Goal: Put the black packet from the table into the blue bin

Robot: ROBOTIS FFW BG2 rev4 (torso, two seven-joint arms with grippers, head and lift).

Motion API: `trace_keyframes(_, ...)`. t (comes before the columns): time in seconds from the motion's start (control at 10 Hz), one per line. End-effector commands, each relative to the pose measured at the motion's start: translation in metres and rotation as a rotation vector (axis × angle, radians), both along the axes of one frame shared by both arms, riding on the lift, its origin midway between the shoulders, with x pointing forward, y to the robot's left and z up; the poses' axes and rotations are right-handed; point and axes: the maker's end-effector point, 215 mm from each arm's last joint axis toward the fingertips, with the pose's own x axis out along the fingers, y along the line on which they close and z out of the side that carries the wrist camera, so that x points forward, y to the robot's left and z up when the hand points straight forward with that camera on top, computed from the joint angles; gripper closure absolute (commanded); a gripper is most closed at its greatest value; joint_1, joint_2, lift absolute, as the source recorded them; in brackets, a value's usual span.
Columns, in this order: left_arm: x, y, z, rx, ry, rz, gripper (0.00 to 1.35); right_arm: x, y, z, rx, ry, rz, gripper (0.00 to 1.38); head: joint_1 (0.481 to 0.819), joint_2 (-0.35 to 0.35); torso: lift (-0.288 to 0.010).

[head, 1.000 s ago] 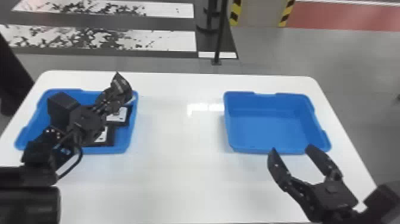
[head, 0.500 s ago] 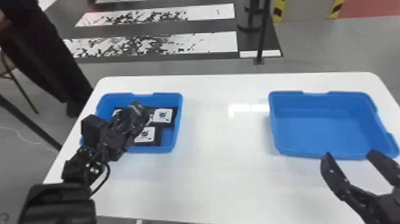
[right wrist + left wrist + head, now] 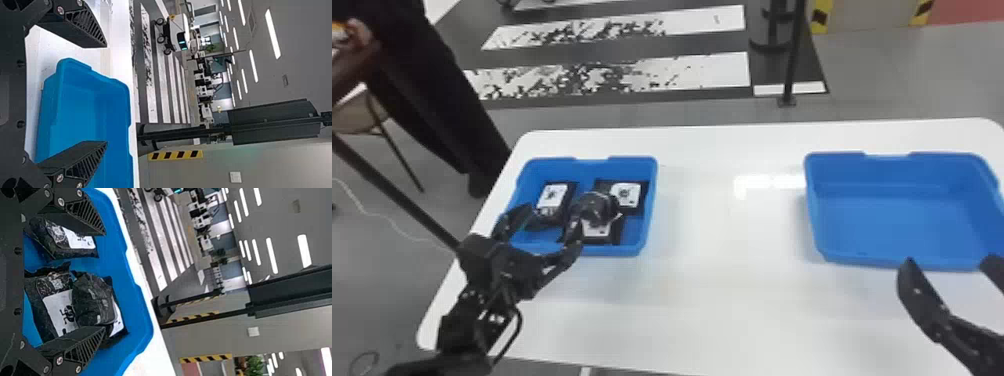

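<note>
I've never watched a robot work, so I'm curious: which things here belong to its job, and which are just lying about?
Seemingly the job:
- left blue bin
- crumpled black packet inside
- labelled black packets, also inside
- left tool, open over them
- white table

Seemingly just about:
- right blue bin
- right tool, open
- dark pole

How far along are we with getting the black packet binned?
Probably nearly finished. In: four black packets show inside the left-hand blue bin, one overlapping others. In hand: seemingly nothing; the left gripper stands open over them. Left: likely just withdrawing that gripper from the bin.
</note>
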Motion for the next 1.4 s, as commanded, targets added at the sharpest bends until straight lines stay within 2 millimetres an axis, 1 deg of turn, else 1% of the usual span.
trace_keyframes(0.0, -0.031, 0.011, 0.015, -0.028, -0.085, 0.031, 0.17, 0.000, 0.000, 0.001, 0.000, -0.002, 0.000, 0.14, 0.695, 0.184, -0.110)
trace_keyframes(0.1, -0.050, 0.016, 0.031, -0.038, -0.146, 0.059, 0.18, -0.001, 0.000, 0.000, 0.000, 0.001, 0.000, 0.14, 0.695, 0.201, -0.110)
trace_keyframes(0.2, -0.065, 0.014, 0.039, -0.098, -0.190, 0.091, 0.18, -0.001, 0.000, 0.001, -0.002, -0.001, 0.001, 0.14, 0.695, 0.223, -0.110)
trace_keyframes(0.3, -0.076, 0.012, 0.039, -0.156, -0.213, 0.127, 0.18, -0.001, 0.000, 0.001, -0.004, -0.001, 0.001, 0.14, 0.695, 0.235, -0.110)
trace_keyframes(0.4, -0.085, 0.009, 0.046, -0.170, -0.244, 0.129, 0.18, -0.001, 0.000, 0.001, -0.007, -0.001, 0.002, 0.14, 0.695, 0.238, -0.110)
trace_keyframes(0.5, -0.099, 0.002, 0.050, -0.206, -0.271, 0.140, 0.18, -0.001, 0.000, 0.001, -0.007, -0.001, 0.002, 0.14, 0.695, 0.238, -0.110)
trace_keyframes(0.6, -0.108, -0.002, 0.044, -0.281, -0.266, 0.190, 0.18, -0.001, 0.000, 0.001, -0.006, -0.001, 0.001, 0.14, 0.695, 0.233, -0.110)
trace_keyframes(0.7, -0.111, -0.006, 0.041, -0.323, -0.265, 0.208, 0.18, -0.001, 0.000, 0.001, -0.008, -0.001, 0.001, 0.14, 0.695, 0.232, -0.110)
trace_keyframes(0.9, -0.107, -0.024, 0.037, -0.371, -0.256, 0.198, 0.18, 0.000, 0.000, 0.002, -0.007, -0.004, 0.001, 0.14, 0.695, 0.218, -0.110)
trace_keyframes(1.1, -0.107, -0.025, 0.038, -0.372, -0.258, 0.198, 0.18, 0.000, 0.001, 0.003, -0.005, -0.006, 0.002, 0.14, 0.695, 0.188, -0.110)
trace_keyframes(1.3, -0.106, -0.027, 0.039, -0.375, -0.260, 0.195, 0.18, 0.001, 0.001, 0.004, -0.004, -0.008, 0.001, 0.14, 0.695, 0.185, -0.110)
